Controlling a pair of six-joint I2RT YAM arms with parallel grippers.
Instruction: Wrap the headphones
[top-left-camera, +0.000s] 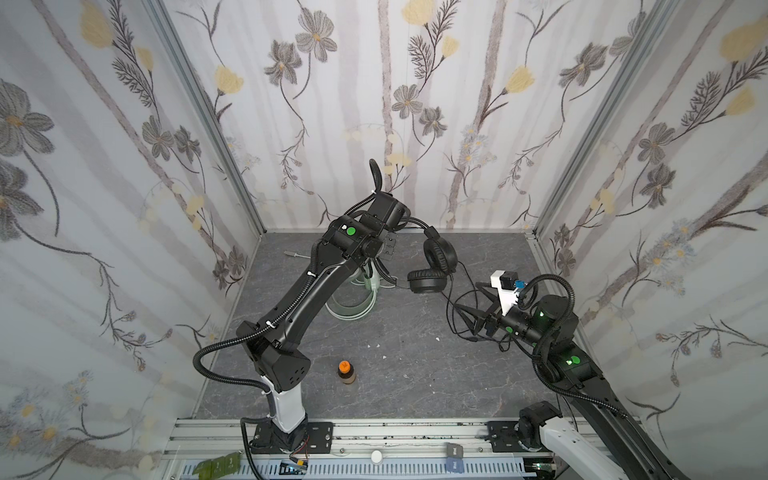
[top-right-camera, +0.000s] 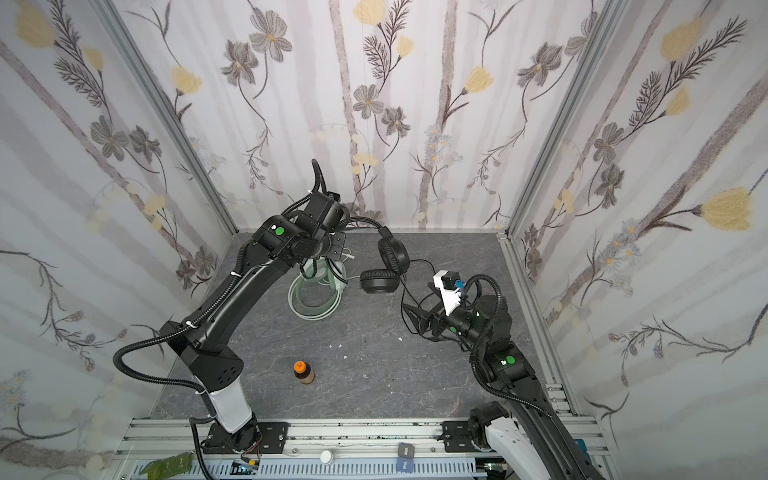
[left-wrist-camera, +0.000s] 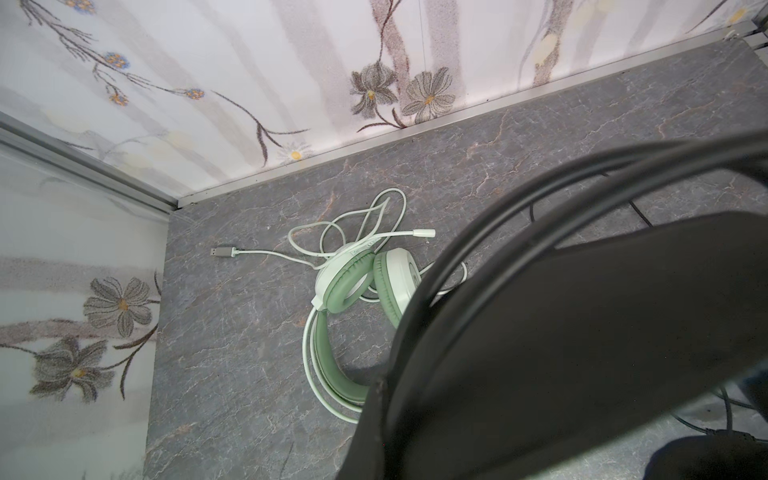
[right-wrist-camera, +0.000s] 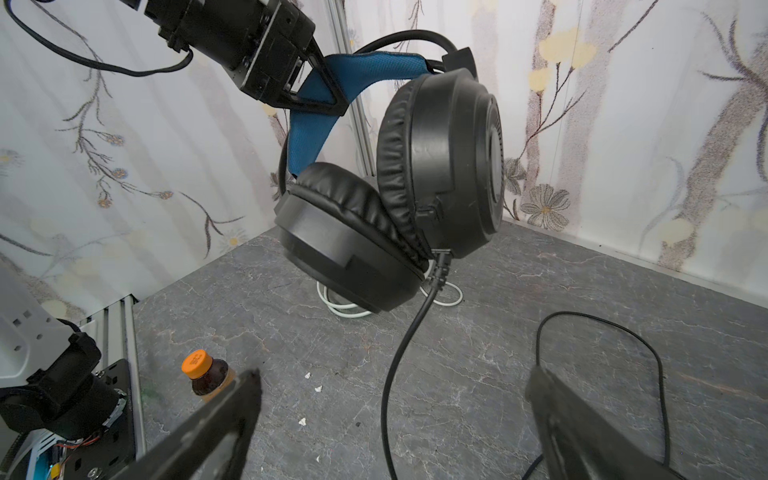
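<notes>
Above the table (top-left-camera: 415, 374), our left tool (right-wrist-camera: 322, 89) clamps the black headphones (right-wrist-camera: 449, 166) by the headband (right-wrist-camera: 374, 66). Our right tool (right-wrist-camera: 395, 374) gapes wide, empty.

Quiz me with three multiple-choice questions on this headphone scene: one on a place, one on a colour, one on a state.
1. Where is the mint-green headset? A: hanging from an arm. B: lying on the table. C: on the front rail.
2. What colour is the bottle cap? A: blue. B: white. C: orange.
3. How is the left pincer? A: shut on the black headset. B: open, empty. C: shut on the bottle.
Answers: B, it rests flat on the grey surface; C, an orange cap shows in both top views; A, it clamps the blue-lined headband.
</notes>
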